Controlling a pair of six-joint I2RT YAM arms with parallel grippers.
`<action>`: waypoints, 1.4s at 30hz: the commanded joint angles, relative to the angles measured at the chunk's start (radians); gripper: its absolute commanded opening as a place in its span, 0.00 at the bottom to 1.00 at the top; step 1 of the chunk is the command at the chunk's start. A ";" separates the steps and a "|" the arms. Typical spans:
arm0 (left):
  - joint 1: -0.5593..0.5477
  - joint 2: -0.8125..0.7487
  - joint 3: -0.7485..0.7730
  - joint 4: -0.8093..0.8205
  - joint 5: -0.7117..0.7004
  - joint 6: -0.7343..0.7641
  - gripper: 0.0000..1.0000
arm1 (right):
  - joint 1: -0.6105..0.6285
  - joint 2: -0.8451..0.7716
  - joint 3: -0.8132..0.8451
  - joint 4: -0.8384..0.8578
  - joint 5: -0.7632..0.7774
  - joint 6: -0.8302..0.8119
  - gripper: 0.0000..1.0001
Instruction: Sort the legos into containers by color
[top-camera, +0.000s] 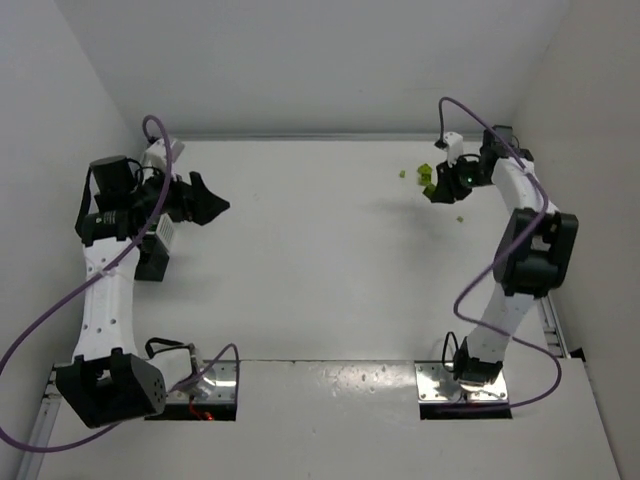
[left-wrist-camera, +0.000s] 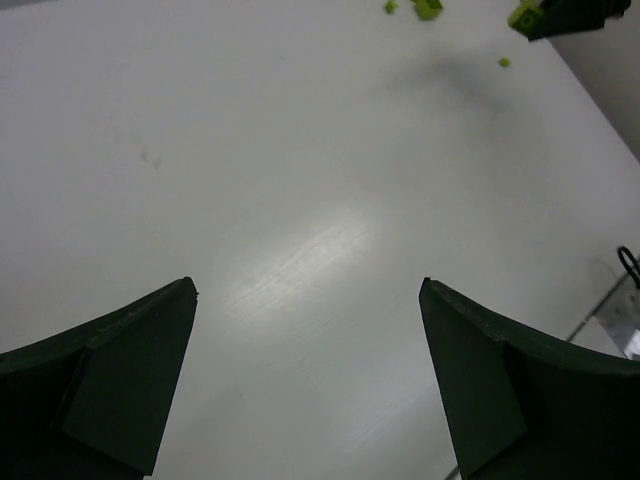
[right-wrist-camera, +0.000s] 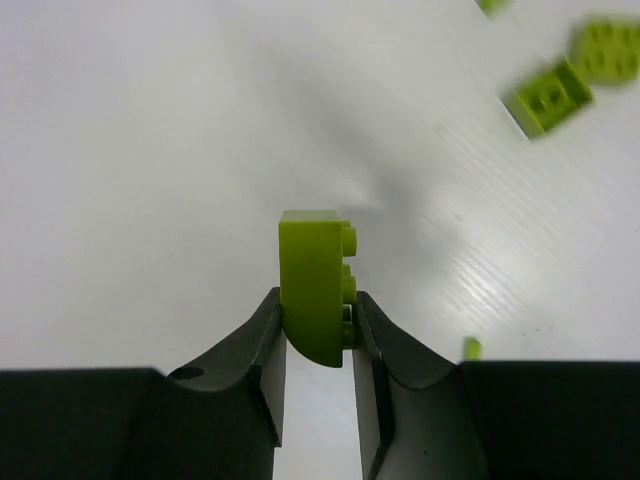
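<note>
The left gripper (top-camera: 214, 197) is hanging far to the left of the right gripper (top-camera: 437, 190). Its two fingers are standing wide apart, with nothing between them. It is pointing across the white table (top-camera: 320, 270) toward the right gripper. Two loose yellow-green bricks (top-camera: 424, 172) are lying on the table just left of the right gripper. The right gripper is pinching one yellow-green brick (right-wrist-camera: 312, 285) by its sides and holding it up off the table. A tiny yellow-green piece (top-camera: 460, 217) is lying just beside the right gripper, on its near right side.
</note>
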 joint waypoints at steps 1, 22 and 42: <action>-0.075 -0.043 -0.082 0.014 0.135 -0.062 1.00 | 0.091 -0.319 -0.073 -0.091 -0.236 -0.073 0.11; -0.387 0.004 -0.335 0.554 0.156 -0.847 1.00 | 0.691 -0.498 -0.303 0.269 -0.250 0.431 0.08; -0.447 0.089 -0.397 0.652 0.147 -0.980 0.91 | 0.924 -0.369 -0.091 0.161 -0.017 0.318 0.07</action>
